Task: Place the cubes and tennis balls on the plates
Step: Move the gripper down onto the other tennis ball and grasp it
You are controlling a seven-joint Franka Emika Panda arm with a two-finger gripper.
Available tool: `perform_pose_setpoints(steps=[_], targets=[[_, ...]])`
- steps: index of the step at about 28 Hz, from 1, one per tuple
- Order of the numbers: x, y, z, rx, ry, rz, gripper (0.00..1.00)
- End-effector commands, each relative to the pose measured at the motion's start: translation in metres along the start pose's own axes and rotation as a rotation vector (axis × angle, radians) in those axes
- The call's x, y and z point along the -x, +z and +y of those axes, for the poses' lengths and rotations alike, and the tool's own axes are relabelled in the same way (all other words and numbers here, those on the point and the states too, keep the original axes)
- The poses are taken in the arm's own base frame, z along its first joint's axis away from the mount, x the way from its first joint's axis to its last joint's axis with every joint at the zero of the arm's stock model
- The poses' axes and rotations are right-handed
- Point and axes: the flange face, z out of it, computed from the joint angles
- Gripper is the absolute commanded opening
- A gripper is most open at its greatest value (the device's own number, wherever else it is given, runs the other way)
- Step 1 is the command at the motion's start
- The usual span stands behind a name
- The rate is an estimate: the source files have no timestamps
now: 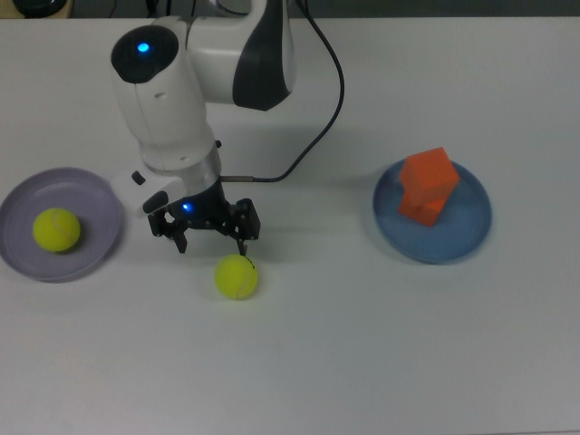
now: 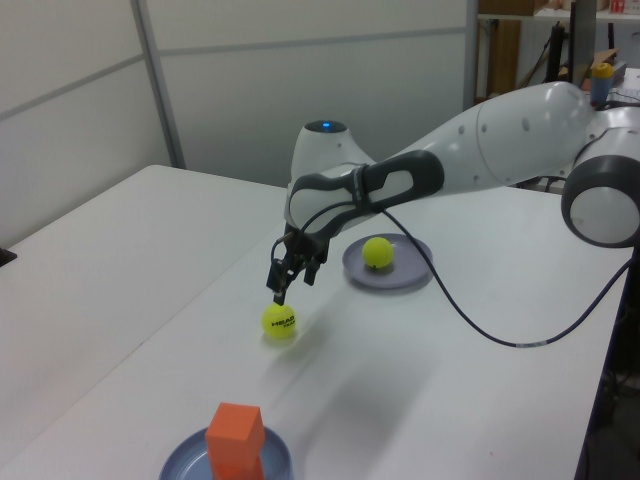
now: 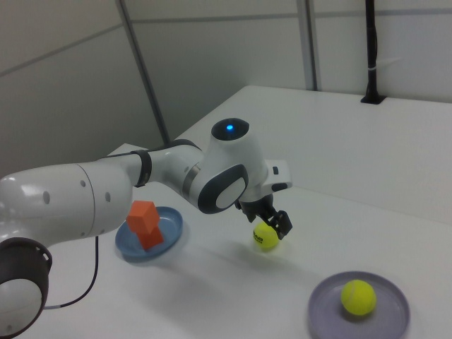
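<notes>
Top view: the end effector point(image 1: 212, 237) hangs spread and empty just beyond the loose fuzzy yellow-green tennis ball point(image 1: 236, 277) on the white tabletop point(image 1: 362, 344), between the lavender round plate point(image 1: 91, 195) at left and the blue plate point(image 1: 471, 231) at right. The ball looks light, springy and apt to roll; pinching across its widest middle seems best.

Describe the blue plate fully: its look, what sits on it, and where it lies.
The blue plate is round, shallow and rimmed, medium blue, matte, lying flat on the white table at the top view's right. Two orange cubes stand stacked on it, the upper one twisted relative to the lower. Nothing else touches it; the gripper is far off.
</notes>
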Motion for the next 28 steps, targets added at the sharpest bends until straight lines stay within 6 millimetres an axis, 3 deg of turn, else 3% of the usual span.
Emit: perform_pose_setpoints(steps=[1, 8, 17, 21, 22, 23, 27, 28], targets=[[-0.009, 0.014, -0.016, -0.019, 0.018, 0.033, 1.00], [-0.008, 0.026, -0.039, -0.040, 0.005, 0.055, 1.00], [-0.006, 0.059, -0.042, -0.024, -0.007, 0.079, 1.00], [-0.004, 0.071, -0.038, -0.015, -0.006, 0.086, 0.90], [-0.004, 0.072, -0.038, -0.014, -0.005, 0.086, 0.86], [-0.004, 0.073, -0.038, -0.014, -0.005, 0.085, 0.69], [-0.004, 0.072, -0.037, -0.016, 0.004, 0.086, 0.23], [-0.006, 0.068, -0.035, -0.015, 0.021, 0.092, 0.06]])
